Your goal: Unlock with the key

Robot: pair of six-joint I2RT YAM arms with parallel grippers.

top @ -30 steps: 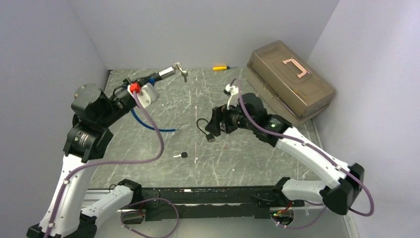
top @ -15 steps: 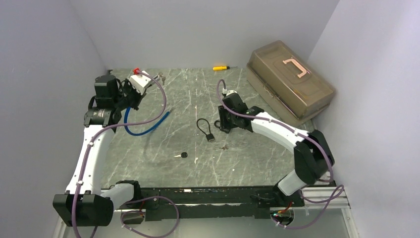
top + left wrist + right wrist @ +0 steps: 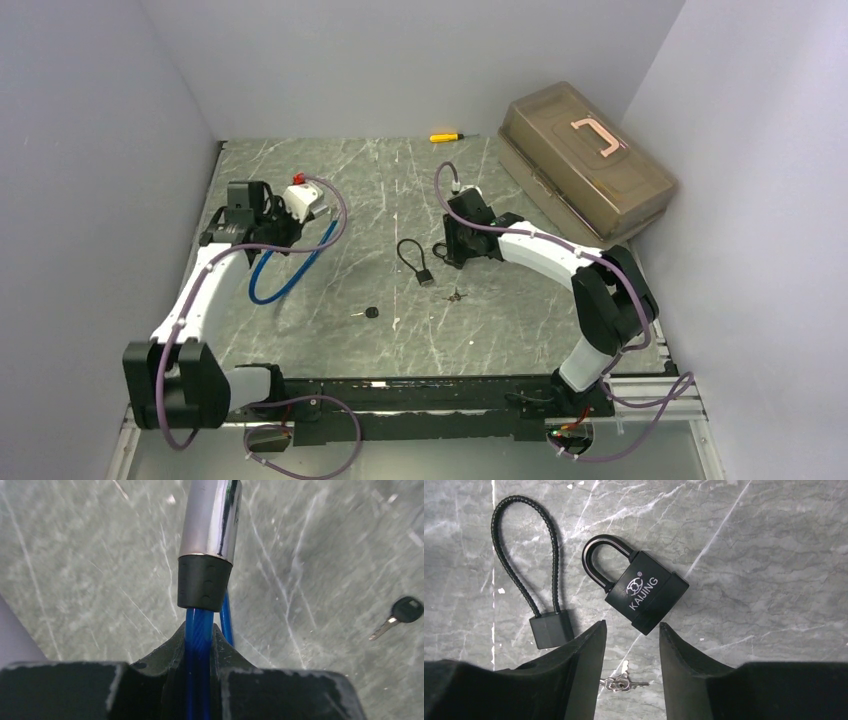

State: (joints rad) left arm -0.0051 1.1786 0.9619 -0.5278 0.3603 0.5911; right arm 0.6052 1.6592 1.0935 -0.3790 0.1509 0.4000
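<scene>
My left gripper (image 3: 310, 212) is shut on the blue cable (image 3: 199, 630) of a cable lock, just behind its black collar (image 3: 204, 582) and chrome cylinder (image 3: 211, 517). The blue loop (image 3: 262, 285) hangs down to the table. My right gripper (image 3: 631, 626) is open and hovers low over a black KAIJING padlock (image 3: 646, 597), whose shackle is closed. A small bunch of silver keys (image 3: 621, 683) lies on the table between the fingers. A black cable padlock (image 3: 550, 628) lies to the left; it also shows in the top view (image 3: 413, 258). A black-headed key (image 3: 370, 313) lies alone nearer the bases.
A brown translucent toolbox (image 3: 585, 160) with a pink handle stands at the back right. A yellow screwdriver (image 3: 446, 136) lies at the far edge. The black-headed key also shows at the right of the left wrist view (image 3: 402, 614). Grey walls close in the table.
My left arm has swung down and nearer from the far left, carrying the blue cable lock low over the table. My right gripper has dropped low beside the black cable padlock and stayed there.
</scene>
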